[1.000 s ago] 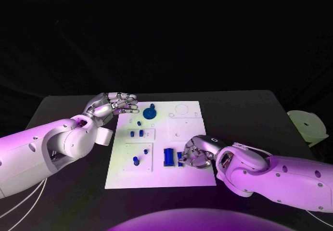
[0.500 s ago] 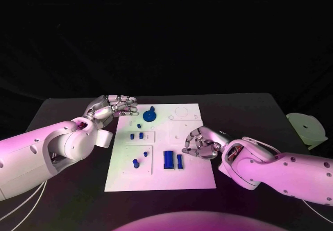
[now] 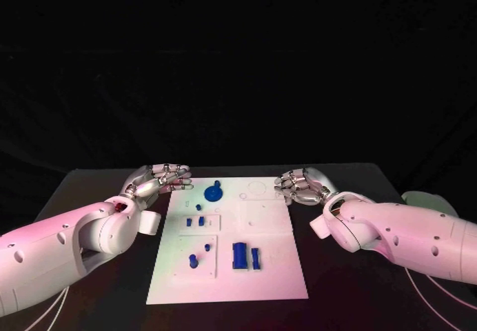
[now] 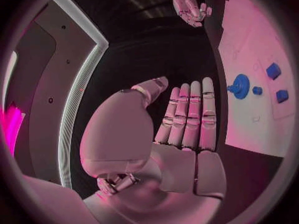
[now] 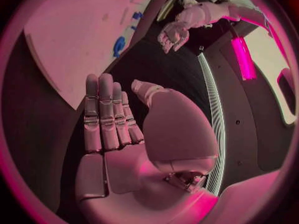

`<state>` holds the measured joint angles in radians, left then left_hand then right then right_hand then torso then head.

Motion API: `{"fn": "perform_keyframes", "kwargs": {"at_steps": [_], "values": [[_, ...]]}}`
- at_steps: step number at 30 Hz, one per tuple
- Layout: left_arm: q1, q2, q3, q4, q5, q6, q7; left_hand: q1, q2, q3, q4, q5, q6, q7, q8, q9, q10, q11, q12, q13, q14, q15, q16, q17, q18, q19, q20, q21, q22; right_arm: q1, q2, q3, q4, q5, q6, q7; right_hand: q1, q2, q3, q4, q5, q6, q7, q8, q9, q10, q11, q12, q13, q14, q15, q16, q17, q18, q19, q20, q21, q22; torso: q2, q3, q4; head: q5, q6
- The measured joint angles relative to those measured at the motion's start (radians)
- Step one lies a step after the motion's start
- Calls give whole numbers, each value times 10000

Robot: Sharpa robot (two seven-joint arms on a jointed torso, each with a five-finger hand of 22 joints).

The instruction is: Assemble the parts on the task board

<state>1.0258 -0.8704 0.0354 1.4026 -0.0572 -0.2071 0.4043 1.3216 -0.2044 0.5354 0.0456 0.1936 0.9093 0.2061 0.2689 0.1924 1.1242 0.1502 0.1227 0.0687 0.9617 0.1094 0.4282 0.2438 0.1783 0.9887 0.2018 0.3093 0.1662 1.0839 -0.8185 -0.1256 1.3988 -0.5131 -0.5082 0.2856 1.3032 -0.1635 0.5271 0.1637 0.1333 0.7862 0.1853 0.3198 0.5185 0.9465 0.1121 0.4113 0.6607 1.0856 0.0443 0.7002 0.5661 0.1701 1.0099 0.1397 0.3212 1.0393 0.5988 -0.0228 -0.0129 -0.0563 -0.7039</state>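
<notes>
A: The fingers [image 4: 190,117] of the left hand [image 3: 159,181] lie flat, straight and side by side, with nothing in them, as its wrist view shows. Why hold it so?

B: I judge it is parked. It hovers just off the far left corner of the task board [image 3: 268,276], above the dark surface [image 3: 89,193], touching nothing and shading no part.

A: And the parts themselves?

B: All on the board. From far to near: a round blue knob [image 3: 215,192] near the far edge with a small blue piece [image 3: 200,206] beside it, a pair of short blue pegs [image 3: 195,221] in the square plate below, two more blue pegs [image 3: 198,255] in the nearer plate, then the long blue block [image 3: 240,255] with a thin blue bar [image 3: 256,258] just beside it. Some look seated in their recesses; whether every one is home I cannot tell.

A: The right hand [image 3: 301,185]?

B: Mirrored. It hangs off the board's far right corner, its fingers [image 5: 102,114] stretched flat and together, holding nothing. The forearm slants in from the right, low over the surface.

A: So both hands are free and clear of the work.

B: Yes, either resting between picks or finished; from this I would not say which.
</notes>
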Motion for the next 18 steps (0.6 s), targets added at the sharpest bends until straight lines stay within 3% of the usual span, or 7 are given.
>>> {"fn": "perform_keyframes", "kwargs": {"at_steps": [5,10,11,12,15,17,18], "values": [[-98,382,3,-707,550,-166,424,74,74,43,16,0,-592,-15,-394,-144,-817,254,-427,-38,-783,353,-901,-156,0,-930,417,-1015,-534,5,802,72,-1371,1904,387,970,-85,45,591,-286,-141,-126,128,-583,-449,-38,456,-1640,-2094,-1374,652,-2383,-1254,-1,-1231,526,-1495,-1293,-171,17,-72,114,456],[-151,685,9,-1166,1015,-311,790,55,94,-172,138,-13,-746,-155,-549,-223,-1261,504,-533,-52,-1412,647,-1766,-441,1,-1560,802,-1911,-986,4,1157,111,-2040,3076,776,1583,-518,227,523,-778,-229,-127,129,-1048,-891,50,661,-2599,-3682,-1682,902,-3734,-2182,-1,-1641,937,-2461,-2555,-274,60,-87,175,716],[-151,690,9,-1174,1029,-321,798,-224,315,-611,89,-174,-1400,-324,-731,-360,-1593,367,-598,-107,-2096,524,-2020,-622,-105,-2256,596,-2053,-1057,5,1162,116,-2047,3127,783,1602,-880,334,36,-913,-331,-746,109,-1266,-1300,-718,546,-2794,-4050,-2473,845,-4102,-2551,-44,-2370,807,-2592,-3341,-282,66,-86,180,732],[-150,683,8,-1171,1029,-324,797,-676,545,-1178,21,-387,-2304,-543,-967,-551,-2467,159,-682,-177,-2995,346,-2306,-844,-339,-3162,303,-2197,-1137,5,1156,116,-2033,3131,777,1601,-1314,483,-598,-1002,-453,-1578,-46,-1503,-1766,-1745,351,-2964,-4380,-3455,701,-4465,-2933,-258,-3286,559,-2681,-4192,-282,66,-87,181,732],[-146,657,-10,-1113,1025,-363,769,-2106,1107,-2726,-159,-965,-4818,-1117,-1606,-1056,-5584,-457,-888,-364,-5449,-187,-3047,-1436,-885,-5652,-562,-2538,-1332,-11,1098,156,-1895,3132,714,1575,-2635,917,-2332,-1236,-781,-3895,-682,-2133,-3027,-4602,-198,-3398,-5218,-6191,276,-5415,-3948,-806,-5817,-168,-2893,-6495,-293,71,-72,216,741],[-144,659,-31,-1014,1020,-430,757,-2962,1360,-3444,-239,-1231,-5979,-1371,-1902,-1293,-7118,-745,-977,-452,-6587,-436,-3383,-1709,-1113,-6808,-958,-2689,-1424,-31,1045,224,-1709,3158,637,1569,-3545,1119,-3156,-1349,-935,-5007,-1009,-2435,-3631,-5966,-459,-3600,-5607,-7495,75,-5861,-4428,-1059,-7017,-511,-2982,-7586,-325,88,-46,277,794],[-139,664,-43,-945,1018,-478,754,-3366,1461,-3726,-271,-1334,-6440,-1473,-2018,-1390,-7724,-857,-1010,-488,-7037,-535,-3519,-1817,-1195,-7261,-1112,-2748,-1461,-44,1017,263,-1587,3182,587,1569,-4461,1185,-3449,-1388,-991,-5405,-1127,-2536,-3848,-6455,-551,-3672,-5747,-7964,2,-6020,-4601,-1148,-7448,-635,-3002,-7978,-346,101,-29,316,825]]}}
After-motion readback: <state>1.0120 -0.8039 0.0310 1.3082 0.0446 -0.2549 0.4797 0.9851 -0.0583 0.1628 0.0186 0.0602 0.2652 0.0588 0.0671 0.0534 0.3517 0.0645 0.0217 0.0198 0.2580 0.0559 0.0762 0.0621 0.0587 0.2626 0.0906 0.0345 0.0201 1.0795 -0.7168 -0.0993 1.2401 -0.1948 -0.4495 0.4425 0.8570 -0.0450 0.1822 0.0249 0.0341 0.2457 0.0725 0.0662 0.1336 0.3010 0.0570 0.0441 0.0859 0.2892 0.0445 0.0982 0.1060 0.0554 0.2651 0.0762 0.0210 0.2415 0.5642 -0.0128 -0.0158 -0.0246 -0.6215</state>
